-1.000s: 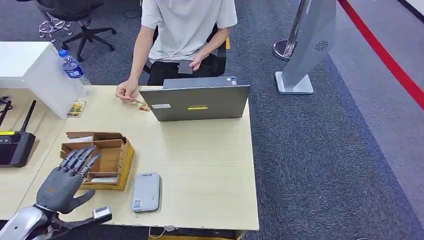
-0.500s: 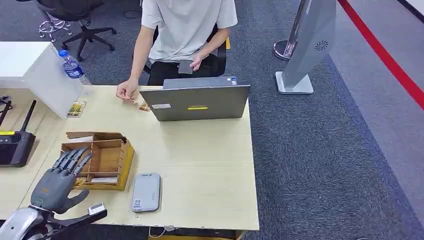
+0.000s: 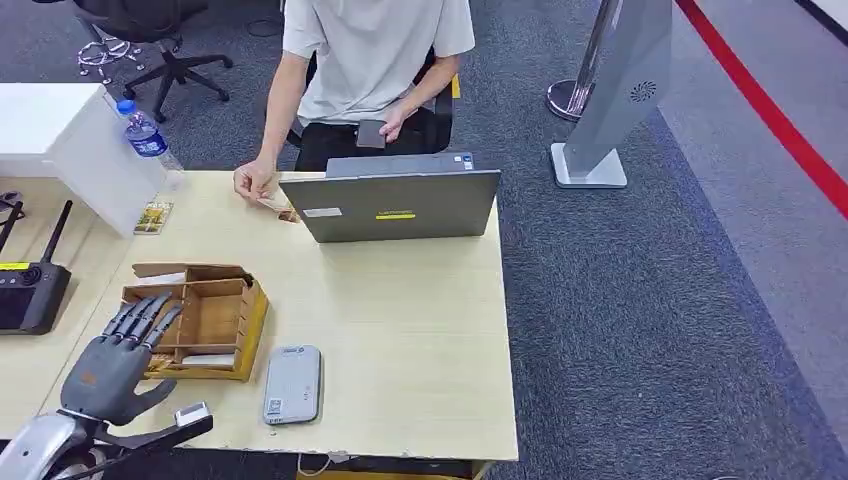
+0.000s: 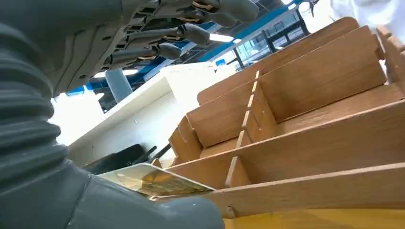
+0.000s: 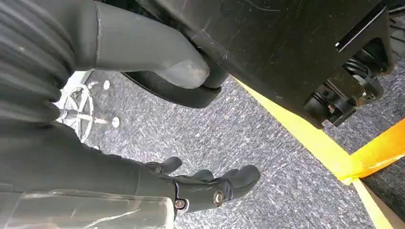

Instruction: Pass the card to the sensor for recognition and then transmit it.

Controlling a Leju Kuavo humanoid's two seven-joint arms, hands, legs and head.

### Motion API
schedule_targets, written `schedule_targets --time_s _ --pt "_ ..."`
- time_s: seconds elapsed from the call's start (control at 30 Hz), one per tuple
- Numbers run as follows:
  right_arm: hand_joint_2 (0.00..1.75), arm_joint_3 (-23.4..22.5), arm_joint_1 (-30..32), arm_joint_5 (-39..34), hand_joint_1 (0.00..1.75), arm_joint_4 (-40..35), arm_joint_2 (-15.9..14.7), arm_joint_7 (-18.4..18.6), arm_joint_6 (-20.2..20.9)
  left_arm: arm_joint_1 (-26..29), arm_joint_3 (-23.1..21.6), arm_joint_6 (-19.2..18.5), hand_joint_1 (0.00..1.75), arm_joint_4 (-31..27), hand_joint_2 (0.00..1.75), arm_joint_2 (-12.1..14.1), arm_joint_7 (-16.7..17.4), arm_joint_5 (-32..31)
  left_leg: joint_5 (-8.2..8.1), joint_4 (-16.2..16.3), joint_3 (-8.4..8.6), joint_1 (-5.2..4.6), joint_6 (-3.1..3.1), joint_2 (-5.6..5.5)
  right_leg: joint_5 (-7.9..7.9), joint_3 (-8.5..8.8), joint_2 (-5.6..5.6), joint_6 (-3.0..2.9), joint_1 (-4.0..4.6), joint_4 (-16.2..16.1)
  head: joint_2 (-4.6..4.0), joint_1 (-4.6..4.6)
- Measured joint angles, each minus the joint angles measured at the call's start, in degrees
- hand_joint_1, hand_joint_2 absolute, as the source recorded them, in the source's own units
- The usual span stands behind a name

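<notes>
My left hand [image 3: 110,365] hovers at the near left end of the wooden divider box [image 3: 228,300], its fingers stretched out and apart over the compartments. In the left wrist view a yellowish picture card [image 4: 153,179] lies at the box's [image 4: 305,143] near edge, just above my thumb [image 4: 143,212]; the fingers [image 4: 157,36] stay well clear of it. The grey card sensor [image 3: 292,385] lies flat on the table to the right of the box. My right hand [image 5: 119,176] hangs over the carpet with nothing in it, fingers loose.
A person sits behind the open laptop [image 3: 395,203], pinching a card [image 3: 277,204] at the table's far side. Another card [image 3: 153,217], a water bottle [image 3: 146,135], a white box [image 3: 60,135] and a black controller [image 3: 30,292] lie to the left.
My left hand has moved a little to the left, fingers still spread. The person's hand with the card shifted slightly.
</notes>
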Motion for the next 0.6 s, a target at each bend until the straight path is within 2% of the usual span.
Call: schedule_targets --time_s 0.6 --pt "1.75 0.2 -0.1 0.8 0.00 0.0 0.0 0.3 0.2 -0.7 3.0 0.1 0.00 1.5 1.75 -0.8 0.2 0.1 0.00 0.0 0.00 0.00 0.00 0.00 0.00 0.00 0.00 0.00 0.00 0.0 0.00 0.00"
